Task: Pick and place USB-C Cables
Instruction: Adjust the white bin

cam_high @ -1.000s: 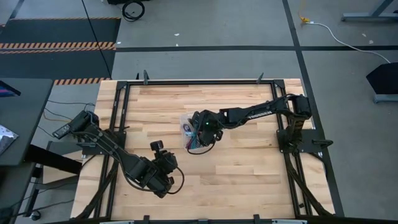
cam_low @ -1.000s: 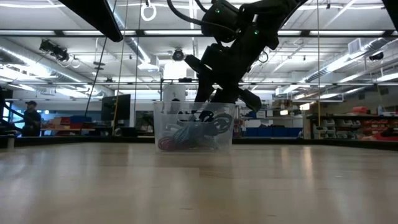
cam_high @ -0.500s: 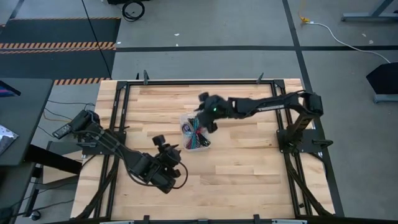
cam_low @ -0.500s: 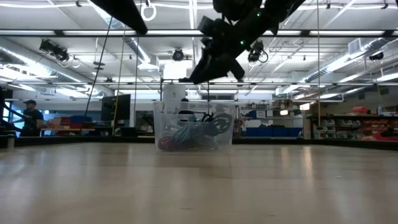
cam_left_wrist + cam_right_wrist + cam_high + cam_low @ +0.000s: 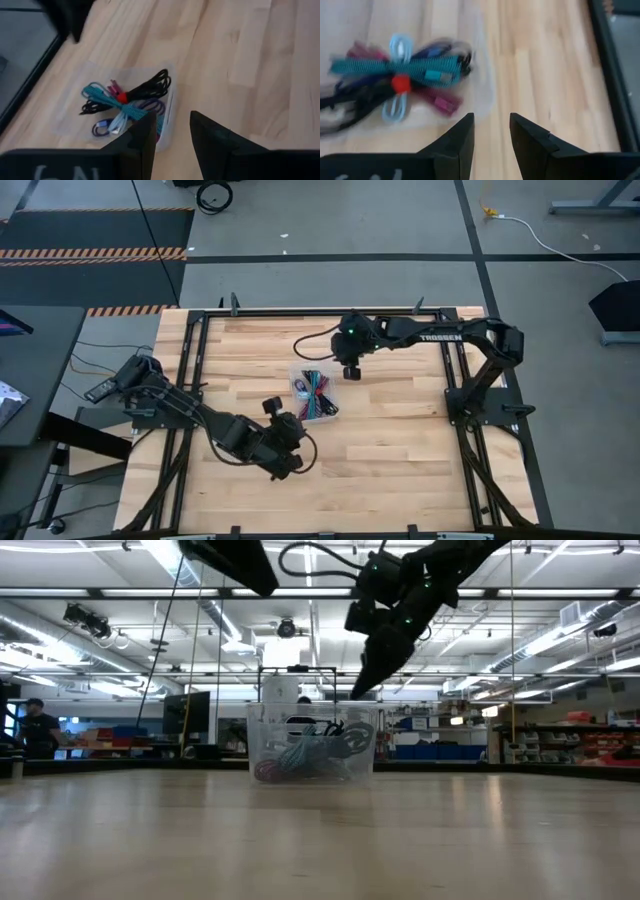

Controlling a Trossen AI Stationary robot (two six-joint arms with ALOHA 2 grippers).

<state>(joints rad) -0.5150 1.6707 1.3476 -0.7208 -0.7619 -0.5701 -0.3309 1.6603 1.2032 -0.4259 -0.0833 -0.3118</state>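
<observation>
The USB-C cables (image 5: 314, 392) lie bundled in a small clear tub (image 5: 312, 745) at mid-table: teal (image 5: 395, 65), maroon (image 5: 440, 102), light blue (image 5: 395, 107), purple-blue (image 5: 150, 106) and black with a red tie (image 5: 145, 89). My right gripper (image 5: 350, 371) hangs open and empty above the tub's far right side (image 5: 365, 685); its wrist view (image 5: 491, 117) looks down past the tub's edge. My left gripper (image 5: 171, 117) is open and empty, near-left of the tub (image 5: 283, 423), facing it.
The tub stands on bare wooden tabletop (image 5: 400, 440) with free room on all sides. A black metal frame (image 5: 300, 311) runs round the table's edges. In the low view a person (image 5: 32, 725) stands far off in the room behind.
My right gripper has risen out of the tub and drawn back toward the table's far right, now hanging above it. My left arm has swung toward the table's right, closer to the tub. The cables have stayed in the tub.
</observation>
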